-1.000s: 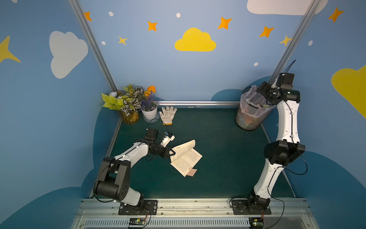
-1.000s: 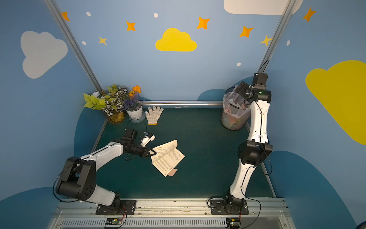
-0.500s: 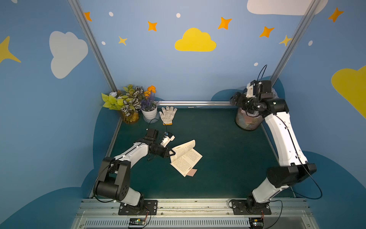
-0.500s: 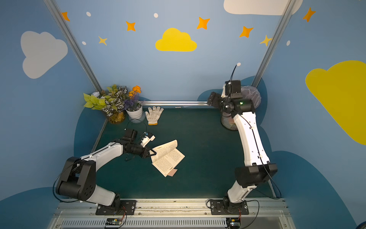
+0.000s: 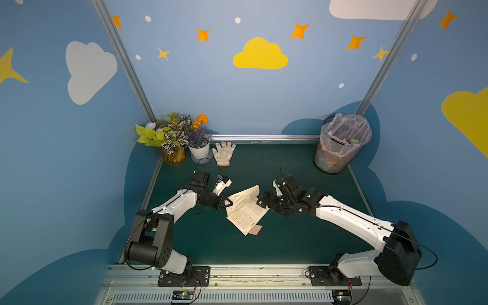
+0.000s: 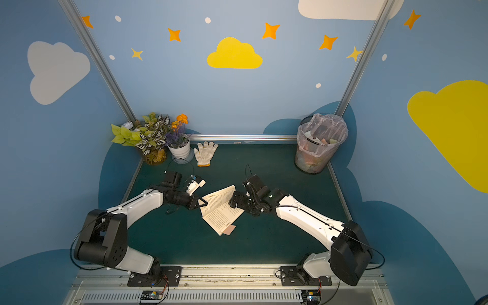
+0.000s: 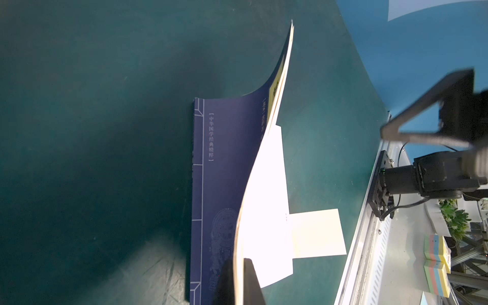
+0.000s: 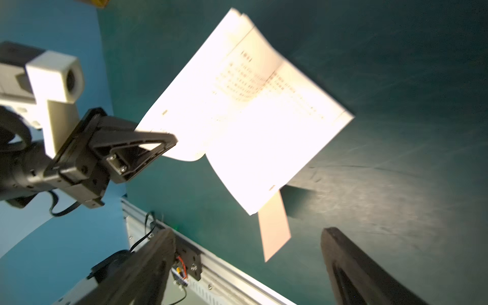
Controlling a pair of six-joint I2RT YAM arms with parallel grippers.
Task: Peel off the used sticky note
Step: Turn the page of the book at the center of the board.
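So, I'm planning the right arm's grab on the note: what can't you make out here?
- Stuck edge of the sticky note: under a page of the book in every view.
- Text on its pages: washed out by glare in the right wrist view, too small in both top views.
- Height of the right gripper above the book: both top views see it from above only.
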